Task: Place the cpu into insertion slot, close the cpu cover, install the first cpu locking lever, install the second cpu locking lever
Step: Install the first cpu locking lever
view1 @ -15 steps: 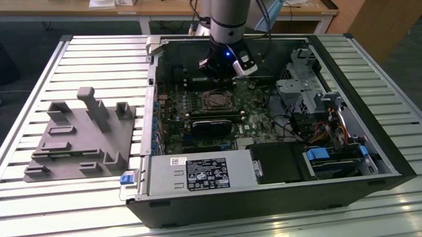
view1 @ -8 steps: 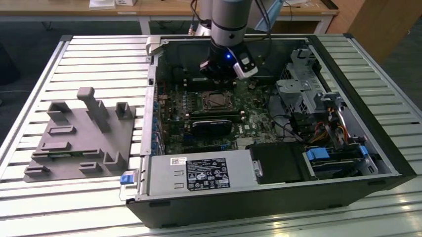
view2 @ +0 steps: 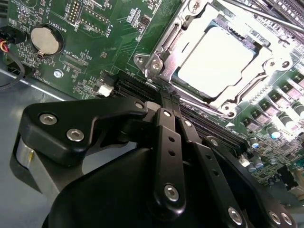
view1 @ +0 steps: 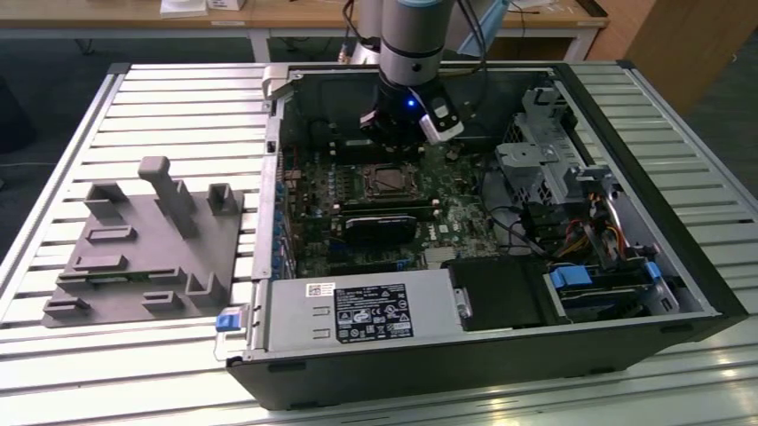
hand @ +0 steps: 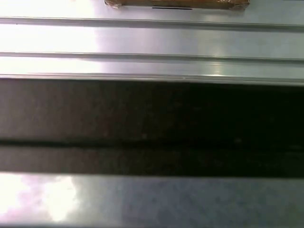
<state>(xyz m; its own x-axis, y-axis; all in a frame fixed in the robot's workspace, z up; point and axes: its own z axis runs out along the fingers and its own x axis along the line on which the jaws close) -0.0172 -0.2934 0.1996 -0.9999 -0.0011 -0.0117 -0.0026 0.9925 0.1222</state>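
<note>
In the second wrist view the cpu point(view2: 213, 61) lies flat in the insertion slot point(view2: 223, 110), its silver top bright. The silvery cpu cover point(view2: 164, 45) lies down around it as a frame. A thin metal lever rod point(view2: 259, 16) runs along the socket's far side. My gripper point(view2: 167, 97) hovers just beside the socket's edge, its black fingers point(view2: 164, 124) pressed together with nothing between them. In the exterior view the gripper point(view1: 400, 142) hangs inside the open computer case just behind the insertion slot point(view1: 385, 180).
A black card point(view1: 382, 222) sits in front of the socket, with a power supply point(view1: 361, 315) at the case front and drive cages point(view1: 556, 169) at the exterior view's right. A grey fixture block point(view1: 142, 240) stands on the slatted table point(view1: 106, 373). A coin battery point(view2: 43, 39) is on the board.
</note>
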